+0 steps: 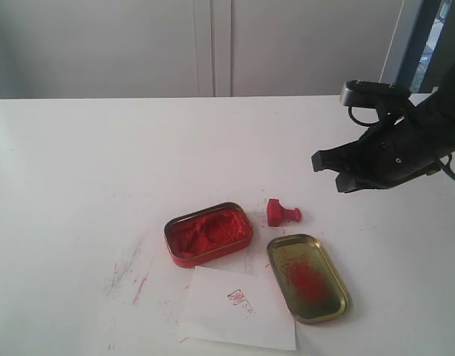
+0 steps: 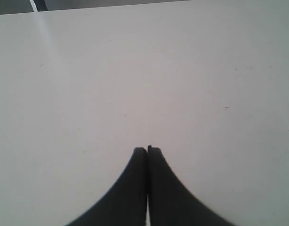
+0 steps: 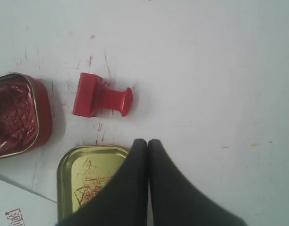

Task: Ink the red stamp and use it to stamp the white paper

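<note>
- Nearest the camera is the white paper (image 1: 238, 310), lying flat on the counter (image 1: 79, 163). It already carries a small red square imprint (image 1: 241, 299), so my read is that the stamping part is basically done.
- Can't read the imprint at all. It's a boxed blob of red strokes and too small to make out.
- Just beyond the paper's right corner sits an open gold lid (image 1: 307, 277), inside up, with red smears in it. It's touching or slightly overlapping the paper, can't tell which. No brand or label shows on it.
- Left of the lid is the red ink tin (image 1: 209, 233), open and full of red paste with a crosshatch pressed into it. No writing on it either.
- The red stamp (image 1: 282, 213) lies tipped on its side on the counter, just past the lid and to the right of the tin, touching neither. Its handle points away from the tin, and nothing is holding it.
- The right claw (image 3: 148, 142) hangs above and to the right of the stamp, well apart from it, fingers pressed together and empty.
- The left claw (image 2: 148, 149) is also pinched closed on nothing, over a bare patch of counter.
- If another print is wanted, everything is left: grab the stamp, ink it, press it.
- There are red streaks on the counter left of the tin.
</note>
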You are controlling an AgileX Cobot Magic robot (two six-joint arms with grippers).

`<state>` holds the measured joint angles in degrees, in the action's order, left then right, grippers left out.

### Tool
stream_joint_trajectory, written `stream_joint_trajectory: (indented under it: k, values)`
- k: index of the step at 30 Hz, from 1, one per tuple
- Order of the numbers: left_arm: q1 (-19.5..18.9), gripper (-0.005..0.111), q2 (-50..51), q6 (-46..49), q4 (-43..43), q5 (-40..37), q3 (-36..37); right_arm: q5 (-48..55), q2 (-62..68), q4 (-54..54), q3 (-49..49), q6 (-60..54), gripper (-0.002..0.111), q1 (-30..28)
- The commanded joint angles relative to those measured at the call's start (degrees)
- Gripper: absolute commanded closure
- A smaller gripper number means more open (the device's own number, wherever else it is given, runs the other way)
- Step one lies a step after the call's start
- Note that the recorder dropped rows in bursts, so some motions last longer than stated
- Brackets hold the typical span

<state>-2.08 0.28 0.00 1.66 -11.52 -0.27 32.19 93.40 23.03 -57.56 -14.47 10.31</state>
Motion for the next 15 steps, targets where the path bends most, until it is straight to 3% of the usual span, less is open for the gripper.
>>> stream_joint_trajectory:
  k: [1, 15]
  values:
    - [-0.11, 0.107, -0.28, 0.00, 0.07, -0.04, 0.27, -0.01, -2.50, -4.51, 0.02, 5.56, 0.108, -0.62]
    - [-0.11, 0.107, -0.28, 0.00, 0.07, -0.04, 0.27, 6.24, -10.66, -33.91, 0.02, 30.11, 0.108, -0.62]
